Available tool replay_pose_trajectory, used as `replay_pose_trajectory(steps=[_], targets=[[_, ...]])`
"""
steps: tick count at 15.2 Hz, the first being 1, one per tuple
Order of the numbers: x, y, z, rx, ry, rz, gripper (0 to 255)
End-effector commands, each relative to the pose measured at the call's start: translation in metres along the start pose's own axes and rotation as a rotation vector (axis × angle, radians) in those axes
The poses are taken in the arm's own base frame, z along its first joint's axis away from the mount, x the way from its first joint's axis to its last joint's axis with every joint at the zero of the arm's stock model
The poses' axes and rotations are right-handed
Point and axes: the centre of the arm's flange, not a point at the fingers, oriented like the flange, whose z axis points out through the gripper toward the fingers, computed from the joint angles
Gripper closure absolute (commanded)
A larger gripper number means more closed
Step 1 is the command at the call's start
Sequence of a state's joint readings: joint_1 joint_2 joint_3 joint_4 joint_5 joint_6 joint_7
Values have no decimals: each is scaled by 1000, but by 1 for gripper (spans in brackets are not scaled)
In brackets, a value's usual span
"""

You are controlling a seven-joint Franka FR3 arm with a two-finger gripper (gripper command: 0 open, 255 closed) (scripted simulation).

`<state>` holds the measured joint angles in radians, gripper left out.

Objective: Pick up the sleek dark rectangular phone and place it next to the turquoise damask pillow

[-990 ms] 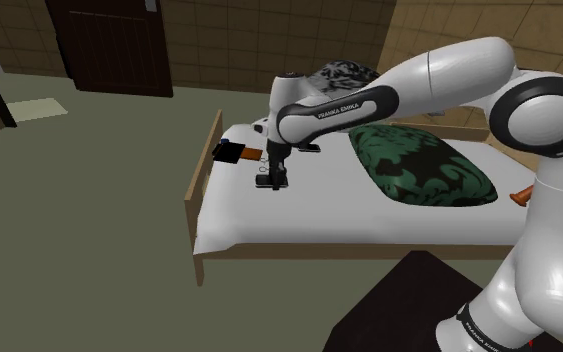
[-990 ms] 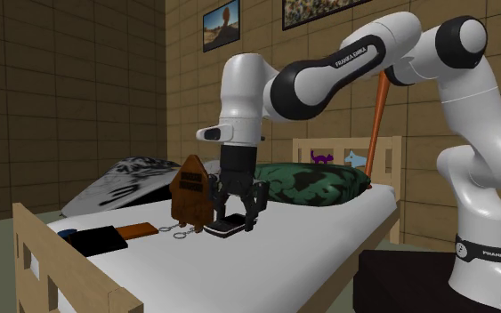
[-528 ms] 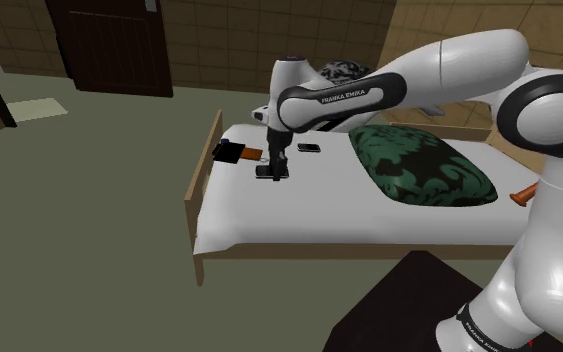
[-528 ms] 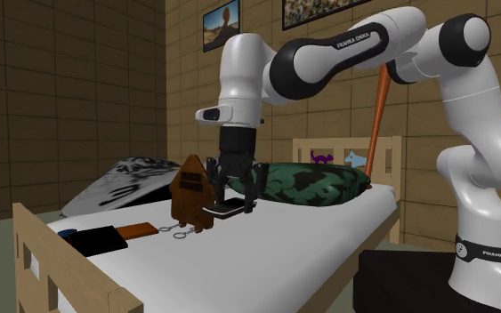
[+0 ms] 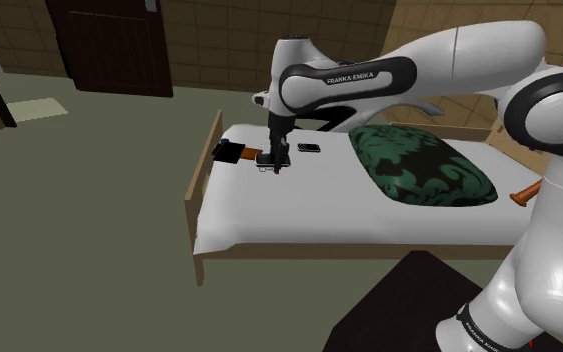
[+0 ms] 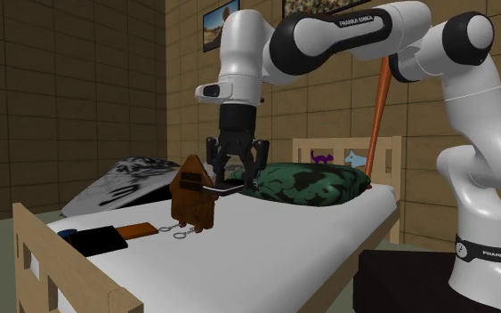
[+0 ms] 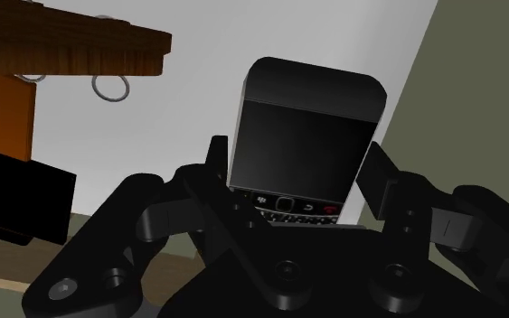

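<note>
Wrist view: fingers [image 7: 383, 181] clasped phone [image 7: 302, 135] by side edges; we judged it light, stiff, slick, grip near keypad end.

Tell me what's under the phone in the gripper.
The phone, clasped by the gripper, hangs clear above the white bedsheet. A brown wooden key holder with rings stands nearby. The patch of sheet straight below is hidden by the phone itself.
</note>
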<state>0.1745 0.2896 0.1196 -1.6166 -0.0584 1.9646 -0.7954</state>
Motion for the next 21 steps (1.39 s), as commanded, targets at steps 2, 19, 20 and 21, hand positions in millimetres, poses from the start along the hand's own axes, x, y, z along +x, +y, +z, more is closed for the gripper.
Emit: replay_pose_trajectory(steps=[2, 19, 20, 21], targets=[[0, 0, -15, 0, 0, 0, 255], [-51, 9, -82, 0, 0, 0, 255], [-64, 11, -82, 0, 0, 0, 255], [-77, 12, -83, 0, 0, 0, 255]])
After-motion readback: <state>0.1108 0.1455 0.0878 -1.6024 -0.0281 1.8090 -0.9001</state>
